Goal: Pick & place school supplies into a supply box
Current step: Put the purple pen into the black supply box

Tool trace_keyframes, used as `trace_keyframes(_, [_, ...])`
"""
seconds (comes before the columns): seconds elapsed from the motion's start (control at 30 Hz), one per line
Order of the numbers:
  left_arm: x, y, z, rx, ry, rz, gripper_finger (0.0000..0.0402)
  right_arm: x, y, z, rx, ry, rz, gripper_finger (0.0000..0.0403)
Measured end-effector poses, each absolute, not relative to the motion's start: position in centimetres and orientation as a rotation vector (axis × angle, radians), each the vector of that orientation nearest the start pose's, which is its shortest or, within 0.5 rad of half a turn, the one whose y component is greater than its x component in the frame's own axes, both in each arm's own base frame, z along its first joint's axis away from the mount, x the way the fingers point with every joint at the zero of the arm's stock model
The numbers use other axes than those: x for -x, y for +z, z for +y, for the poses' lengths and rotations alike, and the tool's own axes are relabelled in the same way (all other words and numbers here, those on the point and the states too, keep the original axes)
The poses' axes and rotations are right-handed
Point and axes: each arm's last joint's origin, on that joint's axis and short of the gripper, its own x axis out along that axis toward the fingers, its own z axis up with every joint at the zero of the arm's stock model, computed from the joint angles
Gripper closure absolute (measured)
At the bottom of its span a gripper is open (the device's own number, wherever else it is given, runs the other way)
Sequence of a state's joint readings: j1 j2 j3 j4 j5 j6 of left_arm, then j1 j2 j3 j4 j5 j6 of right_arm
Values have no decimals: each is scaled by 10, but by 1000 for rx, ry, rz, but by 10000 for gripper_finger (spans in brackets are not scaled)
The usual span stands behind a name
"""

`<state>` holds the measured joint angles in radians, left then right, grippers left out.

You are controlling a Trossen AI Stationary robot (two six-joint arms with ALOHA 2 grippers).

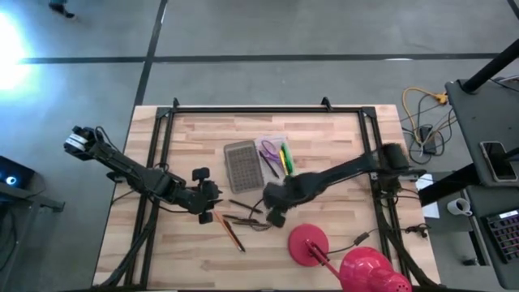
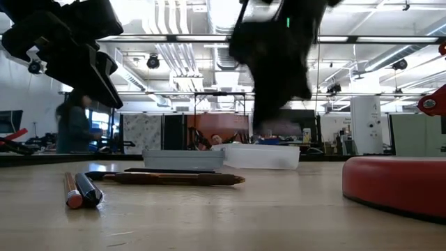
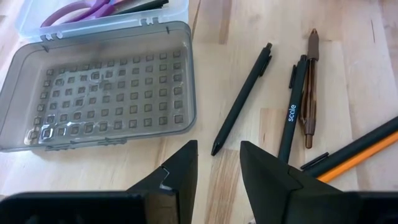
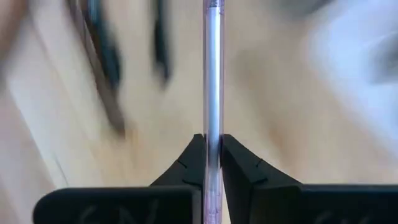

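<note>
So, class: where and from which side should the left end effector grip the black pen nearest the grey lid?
Grip the black pen mid-barrel from above, fingers astride its width. It lies flat, apart from the lid, beyond the open left end effector.

bright overhead light; right wrist motion-blurred.

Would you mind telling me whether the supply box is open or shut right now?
Open. The grey grid-textured lid lies flat on the table, inner side up, beside the clear supply box, which already holds purple-handled scissors.
</note>
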<state>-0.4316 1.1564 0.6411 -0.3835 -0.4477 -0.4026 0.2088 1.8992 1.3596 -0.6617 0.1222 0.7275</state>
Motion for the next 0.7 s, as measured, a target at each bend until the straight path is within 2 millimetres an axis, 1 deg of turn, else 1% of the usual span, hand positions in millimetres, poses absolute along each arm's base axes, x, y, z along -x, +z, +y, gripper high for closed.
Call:
trace_keyframes(0.07, [-200,203,-79,-2,176,789,297,-362,209,69,-519,-510,1024,386])
trace_keyframes(0.1, [-200,203,-79,-2,176,788,297,-356,214,65,-567,-597,976,386])
trace_keyframes(0.17, [-201,203,-79,-1,176,786,297,-342,217,55,-668,-772,890,386])
trace_keyframes(0.2, [-201,203,-79,0,175,785,297,-338,219,50,-720,-832,839,386])
trace_keyframes(0.27, [-201,204,-79,2,175,780,297,-332,224,34,-813,-894,755,386])
trace_keyframes(0.33, [-201,204,-79,1,177,779,297,-332,218,16,-855,-918,729,386])
trace_keyframes(0.43, [-202,204,-79,4,176,773,297,-339,198,-7,-895,-855,729,388])
trace_keyframes(0.5, [-202,204,-79,5,176,772,297,-346,195,-22,-963,-799,695,388])
trace_keyframes(0.53, [-202,204,-79,6,176,770,297,-347,190,-28,-987,-802,699,384])
trace_keyframes(0.63, [-202,205,-79,10,174,763,297,-343,164,-40,-985,-896,786,358])
trace_keyframes(0.67, [-202,205,-79,11,174,761,297,-342,157,-42,-979,-906,825,346])
trace_keyframes(0.7, [-203,205,-79,13,173,757,297,-342,154,-43,-979,-890,849,333])
